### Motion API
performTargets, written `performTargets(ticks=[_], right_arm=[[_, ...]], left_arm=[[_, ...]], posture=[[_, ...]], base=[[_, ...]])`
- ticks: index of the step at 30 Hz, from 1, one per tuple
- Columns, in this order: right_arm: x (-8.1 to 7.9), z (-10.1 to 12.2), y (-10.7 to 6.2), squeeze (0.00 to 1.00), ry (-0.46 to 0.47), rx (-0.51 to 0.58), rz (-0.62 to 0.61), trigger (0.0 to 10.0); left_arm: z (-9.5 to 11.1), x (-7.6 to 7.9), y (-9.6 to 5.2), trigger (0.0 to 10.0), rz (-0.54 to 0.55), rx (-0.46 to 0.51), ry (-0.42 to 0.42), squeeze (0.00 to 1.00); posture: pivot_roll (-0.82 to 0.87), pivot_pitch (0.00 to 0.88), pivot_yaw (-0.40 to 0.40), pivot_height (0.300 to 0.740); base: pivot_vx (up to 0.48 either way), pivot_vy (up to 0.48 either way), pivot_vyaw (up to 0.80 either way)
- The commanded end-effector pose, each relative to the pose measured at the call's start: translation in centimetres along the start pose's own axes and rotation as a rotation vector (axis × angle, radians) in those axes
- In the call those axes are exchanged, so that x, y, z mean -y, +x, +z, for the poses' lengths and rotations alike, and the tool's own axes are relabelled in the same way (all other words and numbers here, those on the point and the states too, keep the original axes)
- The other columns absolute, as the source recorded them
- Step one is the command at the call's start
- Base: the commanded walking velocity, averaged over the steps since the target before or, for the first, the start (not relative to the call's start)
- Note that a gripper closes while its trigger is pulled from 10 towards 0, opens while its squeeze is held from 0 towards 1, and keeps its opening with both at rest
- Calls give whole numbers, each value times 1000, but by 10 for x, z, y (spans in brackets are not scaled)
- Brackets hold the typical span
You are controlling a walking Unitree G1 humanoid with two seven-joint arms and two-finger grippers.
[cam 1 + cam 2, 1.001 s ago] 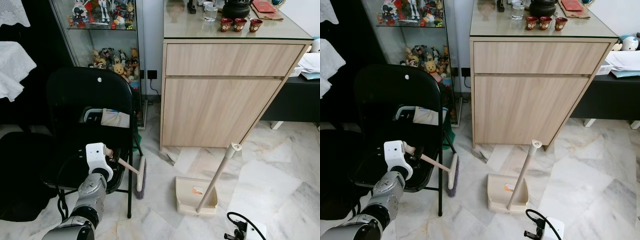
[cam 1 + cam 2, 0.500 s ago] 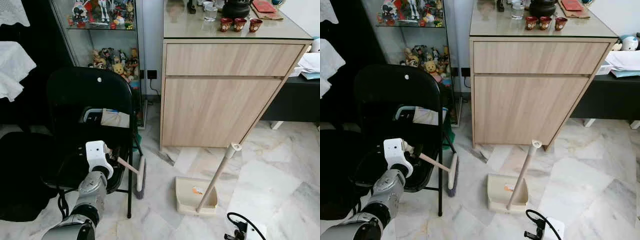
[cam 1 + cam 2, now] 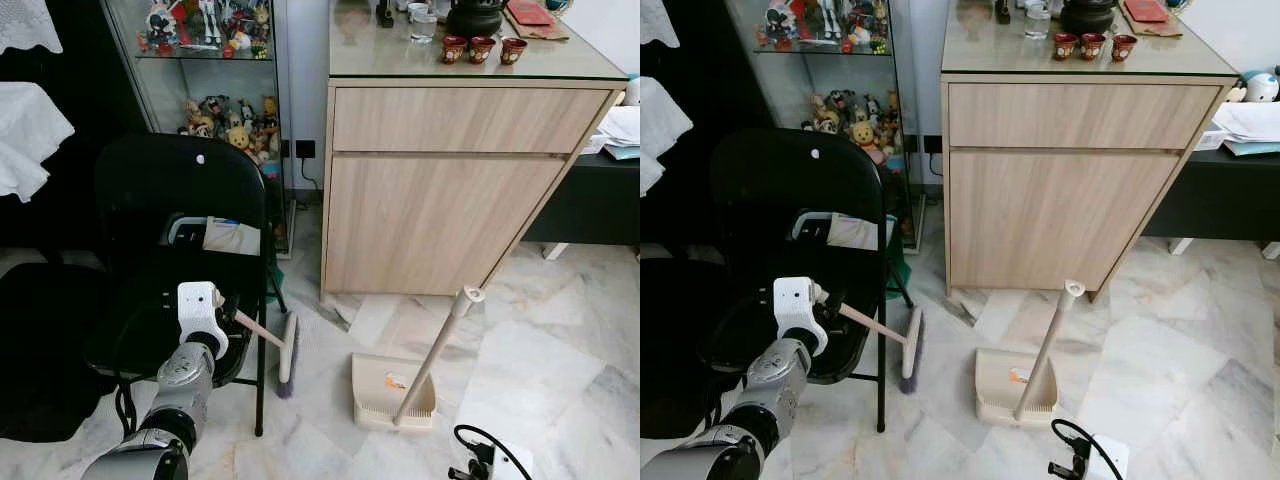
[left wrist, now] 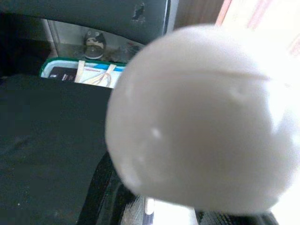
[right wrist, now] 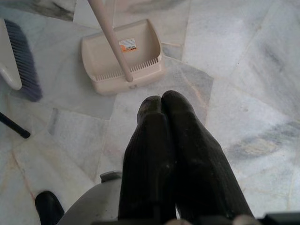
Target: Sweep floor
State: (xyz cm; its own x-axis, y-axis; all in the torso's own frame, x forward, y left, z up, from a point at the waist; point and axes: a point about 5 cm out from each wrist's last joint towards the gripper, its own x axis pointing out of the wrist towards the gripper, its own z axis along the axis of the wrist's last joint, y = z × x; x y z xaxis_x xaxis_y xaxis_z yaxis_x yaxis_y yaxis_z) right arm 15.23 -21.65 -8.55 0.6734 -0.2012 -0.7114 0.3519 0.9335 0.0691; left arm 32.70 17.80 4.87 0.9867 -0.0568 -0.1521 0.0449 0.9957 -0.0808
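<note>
The left end effector appears to grip the broom handle, its head on the floor at the dustpan's nine o'clock. A swing could snag the chair leg. The right end effector hangs closed, empty.

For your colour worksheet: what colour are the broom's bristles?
Dark purple bristles on the broom; clearest in the right wrist view.
</note>
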Motion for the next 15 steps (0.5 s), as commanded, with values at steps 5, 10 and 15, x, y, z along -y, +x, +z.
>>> performTargets(ticks=[5,10,15], right_arm=[[1,-3,-1,0,6,-8,-4,10000],[0,-3,-1,0,7,-7,-3,10000],[-1,-2,-1,0,10,-5,-3,10000]], left_arm=[[-9,-2,-4,0,-14,-46,33,0],[-8,-4,-4,0,-3,-43,35,0],[-8,-7,-5,0,26,-45,22,0]], posture=[[11,84,-22,740],[13,85,-21,740],[12,85,-16,740]], base=[[0,0,0],[0,0,0],[0,0,0]])
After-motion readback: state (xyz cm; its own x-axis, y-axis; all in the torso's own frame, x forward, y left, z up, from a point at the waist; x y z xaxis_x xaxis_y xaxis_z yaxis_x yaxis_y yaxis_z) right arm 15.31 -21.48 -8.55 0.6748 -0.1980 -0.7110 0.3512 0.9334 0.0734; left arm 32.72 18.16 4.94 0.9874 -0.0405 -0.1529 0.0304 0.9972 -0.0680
